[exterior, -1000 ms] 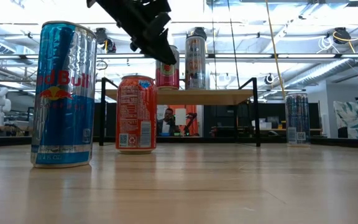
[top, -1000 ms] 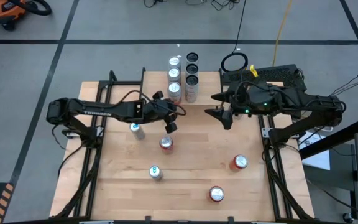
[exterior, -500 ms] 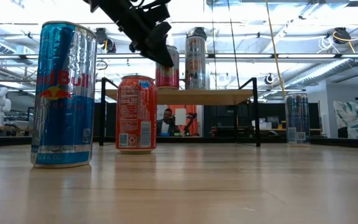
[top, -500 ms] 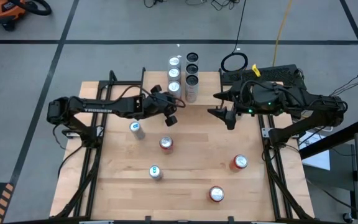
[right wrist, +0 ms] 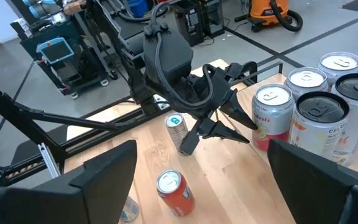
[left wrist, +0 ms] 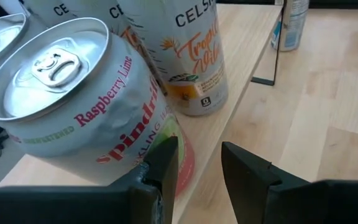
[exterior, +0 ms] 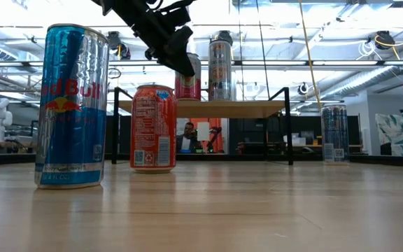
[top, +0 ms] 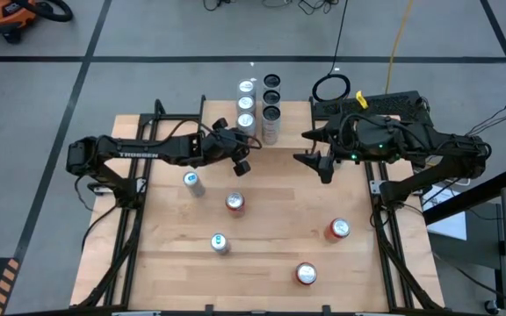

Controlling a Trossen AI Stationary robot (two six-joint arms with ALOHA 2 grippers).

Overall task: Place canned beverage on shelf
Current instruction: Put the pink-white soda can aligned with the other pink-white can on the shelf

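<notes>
The shelf stands at the table's far edge and bears several upright cans. A white and pink Spindrift can stands on the shelf's near end. My left gripper hovers level with that can's lower wall. Its fingers are a little apart with nothing between them, and the can is beside one finger. In the high view this gripper is just in front of the shelf. My right gripper hangs open above the table, to the right of the shelf. My left gripper has one finger right beside the Spindrift can's lower side wall, coming slanting down from the table's left. Whether the finger touches the can, I cannot tell. The can stands upright on the shelf top.
Loose cans stand on the table: a blue one, a red one, a teal-topped one and two red ones. A tall Celsius can stands on the shelf next to the Spindrift can.
My left gripper has swung a little toward the table's far edge, closer to the shelf and the Spindrift can, and is still moving. The cans have stayed in place.
</notes>
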